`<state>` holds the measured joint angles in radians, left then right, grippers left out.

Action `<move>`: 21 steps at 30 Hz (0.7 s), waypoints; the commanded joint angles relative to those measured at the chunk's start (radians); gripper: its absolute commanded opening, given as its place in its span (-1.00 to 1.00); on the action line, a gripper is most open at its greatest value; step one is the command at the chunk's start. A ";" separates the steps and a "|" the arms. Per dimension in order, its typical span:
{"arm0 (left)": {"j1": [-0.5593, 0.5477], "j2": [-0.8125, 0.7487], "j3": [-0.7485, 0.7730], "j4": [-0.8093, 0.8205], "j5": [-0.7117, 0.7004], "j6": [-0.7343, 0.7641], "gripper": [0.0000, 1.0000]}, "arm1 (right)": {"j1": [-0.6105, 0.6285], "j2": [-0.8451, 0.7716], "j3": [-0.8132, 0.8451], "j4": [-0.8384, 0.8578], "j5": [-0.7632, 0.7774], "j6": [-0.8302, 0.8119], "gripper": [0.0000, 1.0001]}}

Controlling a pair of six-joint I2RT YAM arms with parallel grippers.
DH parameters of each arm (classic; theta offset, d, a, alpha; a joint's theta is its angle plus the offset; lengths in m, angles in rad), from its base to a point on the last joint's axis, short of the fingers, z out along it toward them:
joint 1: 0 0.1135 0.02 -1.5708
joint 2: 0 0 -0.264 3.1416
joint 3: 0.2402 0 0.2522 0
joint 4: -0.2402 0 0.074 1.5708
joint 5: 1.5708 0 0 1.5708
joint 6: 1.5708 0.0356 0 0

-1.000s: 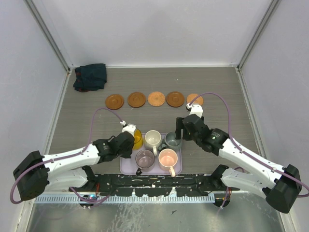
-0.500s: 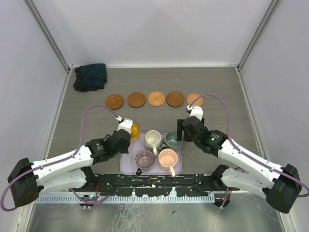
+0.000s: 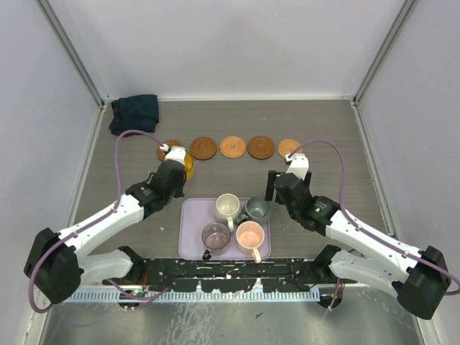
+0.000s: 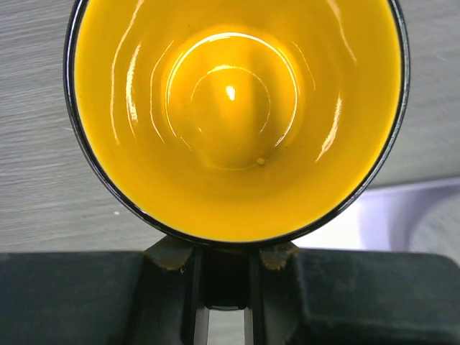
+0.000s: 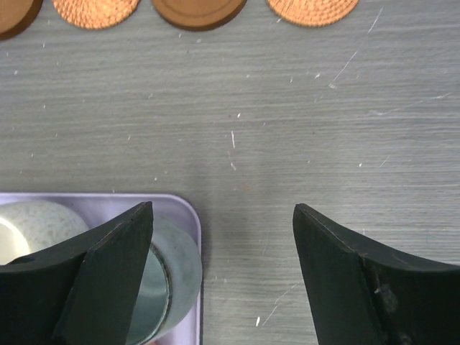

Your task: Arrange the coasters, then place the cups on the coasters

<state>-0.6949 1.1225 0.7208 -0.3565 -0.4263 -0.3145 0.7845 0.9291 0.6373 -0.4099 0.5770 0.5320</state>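
Now, left fingers (image 4: 169, 256) pinching yellow cup (image 4: 233, 115) beside leftmost coaster (image 3: 168, 149), right fingers (image 5: 108, 277) spread over table (image 5: 287, 129) at tray (image 5: 184, 204) edge.

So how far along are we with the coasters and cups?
Done: the five coasters lie in a row across the far side. In hand: the left gripper holds the yellow cup near the leftmost coaster, not yet released. Left: four cups, cream, grey-green, mauve and pink, sit in the lavender tray; the right gripper is open beside the grey-green one.
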 commanded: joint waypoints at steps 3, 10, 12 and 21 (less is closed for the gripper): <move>0.209 0.080 0.121 0.158 0.077 0.046 -1.00 | 0.003 0.007 0.019 0.117 0.150 -0.049 0.78; 0.364 0.275 0.276 0.167 0.121 0.048 -1.00 | 0.002 0.033 0.051 0.118 0.170 -0.080 0.79; 0.393 0.337 0.313 0.173 0.135 0.042 -1.00 | 0.001 0.032 0.054 0.121 0.173 -0.086 0.80; 0.437 0.540 0.444 0.180 0.192 0.009 -1.00 | -0.001 0.043 0.061 0.132 0.160 -0.091 0.80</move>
<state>-0.2676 1.6402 1.0737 -0.2741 -0.2764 -0.2817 0.7845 0.9672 0.6472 -0.3241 0.7113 0.4465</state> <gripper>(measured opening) 0.189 0.899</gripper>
